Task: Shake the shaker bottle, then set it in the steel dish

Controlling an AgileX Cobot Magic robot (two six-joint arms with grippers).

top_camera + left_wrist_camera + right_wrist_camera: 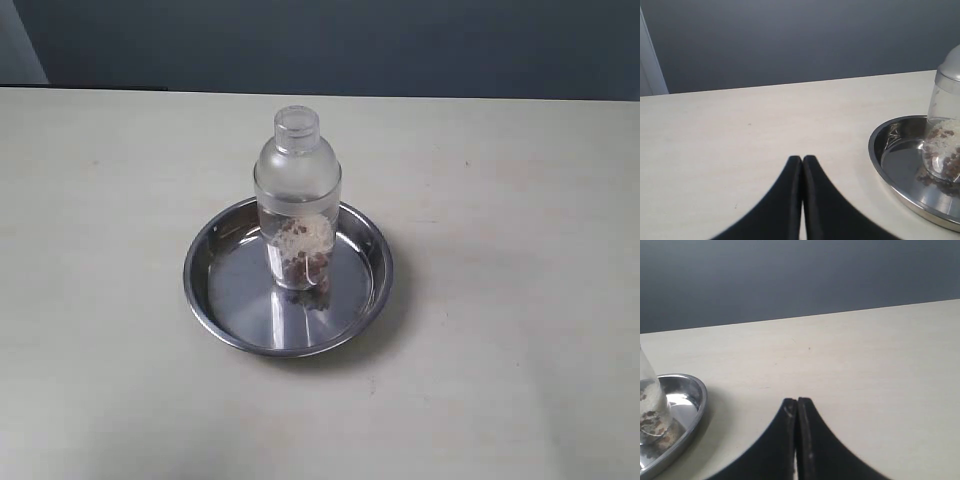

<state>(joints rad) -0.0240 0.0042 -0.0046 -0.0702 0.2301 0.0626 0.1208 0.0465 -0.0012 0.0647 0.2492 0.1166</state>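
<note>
Standing upright near the middle of the round, shallow, shiny stainless-steel dish (205,290), the clear frosted plastic shaker bottle (297,200) has its long axis vertical, its small cap on top and brownish and pale granules settled at its base. The dish rests on the pale table (100,200).

The left gripper (802,159) has its black fingers pressed together on nothing, and hangs over bare table well apart from the dish. The right gripper (796,401) is closed in the same way and equally empty. Neither arm shows in the exterior view.

From each claw the bottle lies ahead and inward, toward the table's centre. The left arm is probably the nearer, though both wrist views cut the bottle off at the edge. The placing looks done. Any fresh grasp would call for opening the jaws and a level approach to the bottle's body.
</note>
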